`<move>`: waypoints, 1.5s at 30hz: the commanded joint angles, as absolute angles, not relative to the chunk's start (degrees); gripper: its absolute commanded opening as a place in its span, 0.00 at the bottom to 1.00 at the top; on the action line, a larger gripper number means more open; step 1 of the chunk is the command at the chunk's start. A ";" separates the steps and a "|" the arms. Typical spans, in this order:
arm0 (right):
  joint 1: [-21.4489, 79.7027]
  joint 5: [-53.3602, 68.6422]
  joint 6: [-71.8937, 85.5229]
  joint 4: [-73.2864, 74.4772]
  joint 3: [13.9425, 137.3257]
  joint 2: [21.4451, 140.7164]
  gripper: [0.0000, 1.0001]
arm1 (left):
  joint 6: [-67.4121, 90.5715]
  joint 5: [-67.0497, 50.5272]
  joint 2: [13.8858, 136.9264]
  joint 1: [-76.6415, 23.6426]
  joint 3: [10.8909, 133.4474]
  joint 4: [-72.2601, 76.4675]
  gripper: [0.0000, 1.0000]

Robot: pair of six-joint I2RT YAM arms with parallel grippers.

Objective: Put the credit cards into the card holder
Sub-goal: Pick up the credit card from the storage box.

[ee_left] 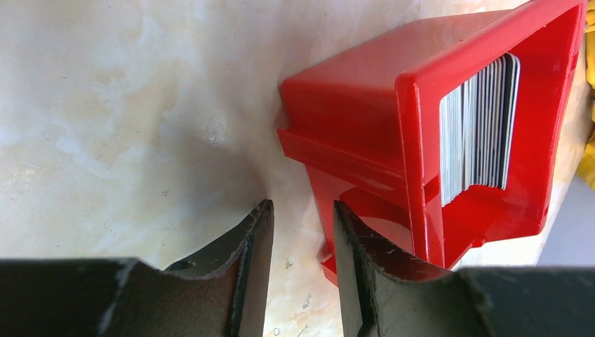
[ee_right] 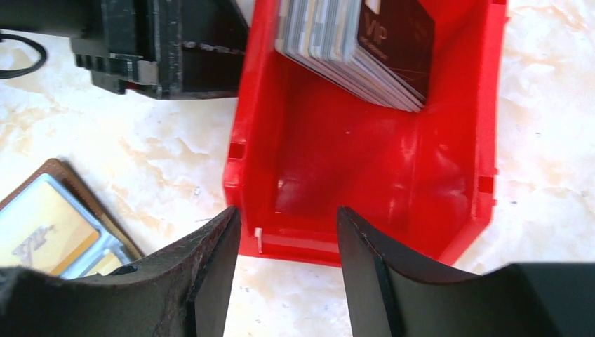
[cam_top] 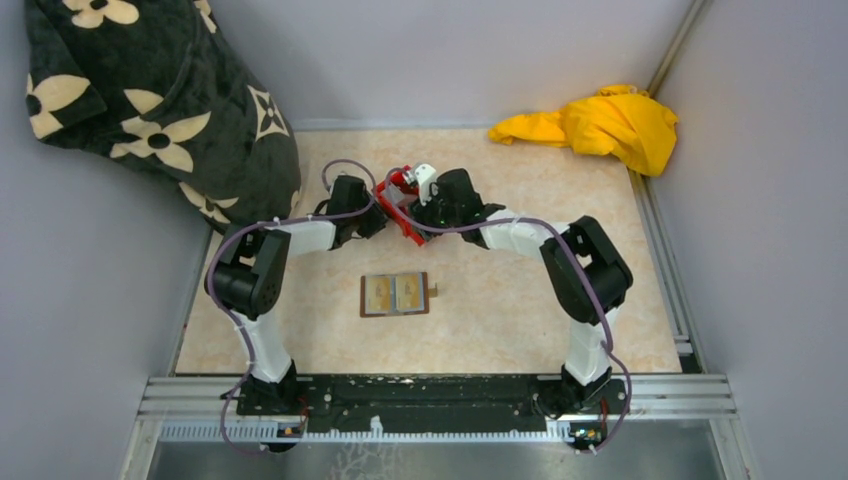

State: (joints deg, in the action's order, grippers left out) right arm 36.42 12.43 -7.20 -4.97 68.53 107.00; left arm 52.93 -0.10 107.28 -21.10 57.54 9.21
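- Right wrist view: your right gripper (ee_right: 288, 212) has its jaws wide apart and holds nothing, with the near wall of the red bin (ee_right: 365, 168) showing between them.
- Your left gripper (ee_left: 302, 207) is partly open and empty, with one finger just beside the bin's lower corner.
- The cards (ee_right: 330, 42) stand on edge, stacked at the bin's far end.
- The wallet (cam_top: 395, 294) lies open on the table (cam_top: 520, 300), near the bin on the side toward the arm bases.
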 commanded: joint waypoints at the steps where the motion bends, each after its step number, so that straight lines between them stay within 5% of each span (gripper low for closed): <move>1: 37.84 14.23 -5.71 -6.88 72.25 104.10 0.53 | 51.39 -1.14 107.51 -20.56 59.18 9.06 0.44; 16: 37.04 13.01 -5.77 5.29 100.11 120.16 0.50 | 54.93 -1.55 100.38 -19.17 50.09 12.44 0.45; 45: 34.59 14.27 -1.70 10.65 111.53 131.64 0.49 | 56.07 -3.32 100.44 -18.02 48.64 15.24 0.44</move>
